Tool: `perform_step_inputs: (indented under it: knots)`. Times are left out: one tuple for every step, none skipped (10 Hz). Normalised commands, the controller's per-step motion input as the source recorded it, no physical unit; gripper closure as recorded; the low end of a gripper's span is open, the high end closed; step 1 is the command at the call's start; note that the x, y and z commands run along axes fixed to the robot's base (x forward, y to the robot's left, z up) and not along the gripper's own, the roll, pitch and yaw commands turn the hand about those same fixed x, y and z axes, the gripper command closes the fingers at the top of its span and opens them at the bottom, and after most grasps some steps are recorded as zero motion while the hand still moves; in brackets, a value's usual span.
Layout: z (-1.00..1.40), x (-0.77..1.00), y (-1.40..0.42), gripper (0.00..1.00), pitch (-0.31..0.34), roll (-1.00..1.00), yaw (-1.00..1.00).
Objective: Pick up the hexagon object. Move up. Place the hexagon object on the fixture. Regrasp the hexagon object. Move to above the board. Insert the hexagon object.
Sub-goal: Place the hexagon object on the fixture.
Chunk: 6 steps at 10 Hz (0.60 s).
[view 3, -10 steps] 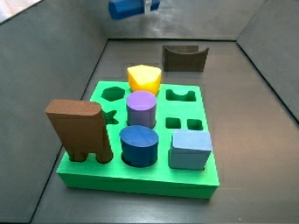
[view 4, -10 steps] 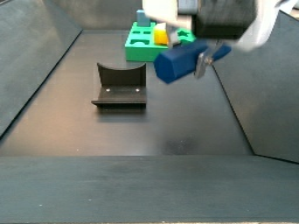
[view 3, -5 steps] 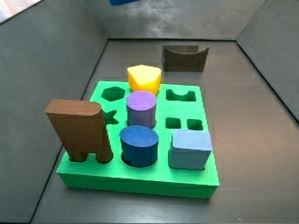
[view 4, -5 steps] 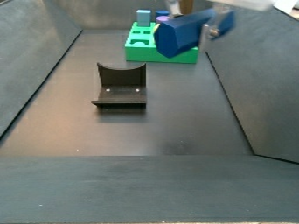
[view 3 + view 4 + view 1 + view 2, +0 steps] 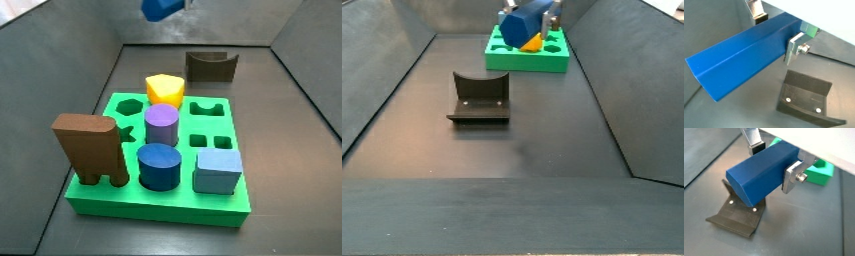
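Gripper (image 5: 777, 30) holds the hexagon object (image 5: 741, 55), seen closest in both wrist views. The silver fingers (image 5: 794, 45) are clamped on opposite flat sides of the blue bar near one end; the other finger (image 5: 756, 11) shows only its lower part at the picture edge. The bar's long axis runs crosswise to the fingers and sticks out well to one side of them, free end unsupported, nothing touching it. In a wrist view the blunt end face (image 5: 754, 180) points toward the camera, so the bar's length is foreshortened there.

The fixture (image 5: 807, 100) lies on the dark floor below the bar, well apart from it; its U-shaped notch faces up in a side view (image 5: 478, 97). Judgement: the bar is airborne, carried high, and the coming move turns on bringing the long axis in line with the notch, or over the board if the regrasp is already done. The frames do not settle which.

Farther off, the board (image 5: 160, 205) sits on the floor with its pieces: brown arch block (image 5: 91, 150), blue cylinder (image 5: 159, 165), light blue cube (image 5: 218, 171), purple cylinder (image 5: 162, 125), yellow piece (image 5: 164, 88). The open hexagon hole (image 5: 130, 104) is at the board's far left corner in this view.

Hidden or unclear: in a side view only a blue scrap of the bar (image 5: 162, 8) shows at the top edge, gripper cut off. In a side view the bar (image 5: 523, 22) overlaps the board, so the height above it cannot be told.
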Motion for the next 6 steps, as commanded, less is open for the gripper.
perform_step_inputs:
  knots:
    - [0.00,0.74,-0.14,1.00,0.209,-0.08,1.00]
    - [0.00,0.62,-0.08,1.00,0.240,-0.09,1.00]
    - [0.00,0.56,-0.06,1.00,0.259,-0.10,1.00]
    - [0.00,0.44,-0.03,1.00,0.296,-0.11,0.92]
    - [0.01,0.35,-0.01,1.00,0.263,-0.10,0.67]
    - [0.01,0.24,0.00,1.00,0.215,-0.08,0.37]
